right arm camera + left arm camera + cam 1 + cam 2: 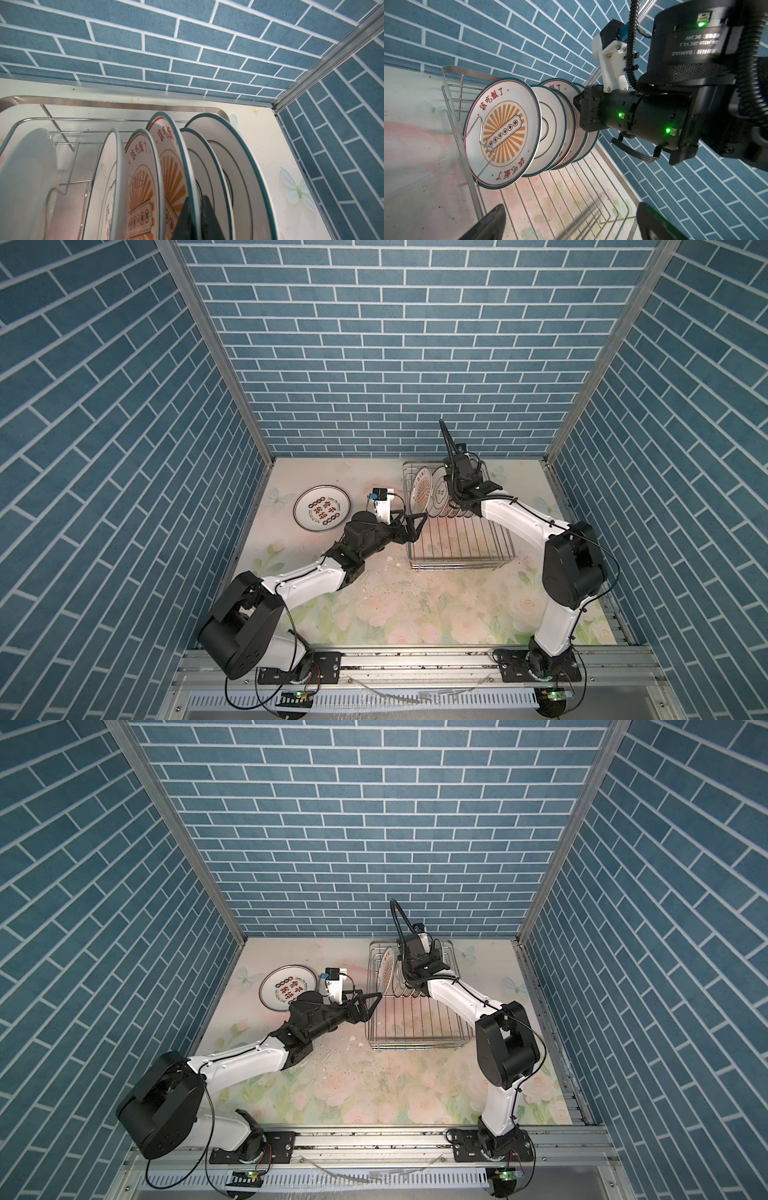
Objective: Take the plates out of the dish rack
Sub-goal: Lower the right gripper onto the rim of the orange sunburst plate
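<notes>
The right gripper (195, 199) is pinched closed on the rim of a sunburst plate (170, 166), which stands among the plates (428, 494) at the 12 o'clock end of the dish rack (461, 568). The left gripper (419, 526) hangs spread wide and empty at the rack's 9 o'clock side. The right wrist view shows the pinch. Both top views show 1 lettered plate (322, 507) flat on the surface (374, 614) at 10 o'clock. The right arm (515, 522) reaches over the rack, wrist bent down.

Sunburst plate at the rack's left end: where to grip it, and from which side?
Likely the top rim, from above: the sunburst plate stands on edge in the dish rack, a neighbour close behind, a wire prong across its face.
</notes>
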Motion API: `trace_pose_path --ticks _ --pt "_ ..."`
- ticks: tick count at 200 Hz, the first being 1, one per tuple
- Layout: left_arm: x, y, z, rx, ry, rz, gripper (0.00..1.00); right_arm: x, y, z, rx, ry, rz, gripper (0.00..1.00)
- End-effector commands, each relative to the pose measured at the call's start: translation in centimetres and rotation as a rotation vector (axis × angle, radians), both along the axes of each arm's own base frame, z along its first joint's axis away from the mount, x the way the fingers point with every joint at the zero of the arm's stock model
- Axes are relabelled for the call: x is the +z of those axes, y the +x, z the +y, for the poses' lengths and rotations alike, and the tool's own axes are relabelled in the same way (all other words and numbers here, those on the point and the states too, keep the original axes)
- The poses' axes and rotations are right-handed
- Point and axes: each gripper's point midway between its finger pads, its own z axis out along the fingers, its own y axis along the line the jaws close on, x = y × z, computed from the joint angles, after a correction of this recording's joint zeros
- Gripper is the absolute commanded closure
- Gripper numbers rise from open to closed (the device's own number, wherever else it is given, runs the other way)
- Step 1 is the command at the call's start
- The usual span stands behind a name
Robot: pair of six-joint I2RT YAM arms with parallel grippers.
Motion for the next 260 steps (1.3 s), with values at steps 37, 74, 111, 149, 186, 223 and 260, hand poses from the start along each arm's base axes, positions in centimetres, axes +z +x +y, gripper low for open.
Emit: trace_pose_path --ticks 37,74,111,149,186,223,260 --pt "1.2 -0.3 0.3 0.015 -0.009 -0.025 0.0 1.4 0.3 -0.1 -0.023 -0.002 -0.041 0.9" --pt "1.2 -0.2 0.2 0.014 -0.011 -0.023 0.0 2.0 0.3 -0.1 -0.018 -0.01 -0.055 0.91" --pt "1.1 -0.3 0.4 0.017 -0.007 -0.022 0.0 2.8 0.3 0.2 -0.009 -0.034 -0.069 0.93" --pt "1.3 -0.4 0.8 0.03 -0.005 -0.026 0.0 4.1 0.1 0.1 -0.013 -0.055 -0.1 0.93" --pt "1.4 -0.5 0.9 0.034 -0.005 -0.029 0.0 6.1 -0.3 0.4 -0.008 -0.107 -0.145 0.94" --pt "1.4 -0.7 1.2 0.04 -0.001 -0.032 0.0 7.3 -0.5 -0.1 -0.022 -0.134 -0.163 0.94" --pt "1.8 -1.0 1.8 0.056 -0.004 -0.044 0.0 9.1 -1.0 -0.2 -0.024 -0.147 -0.195 0.95"
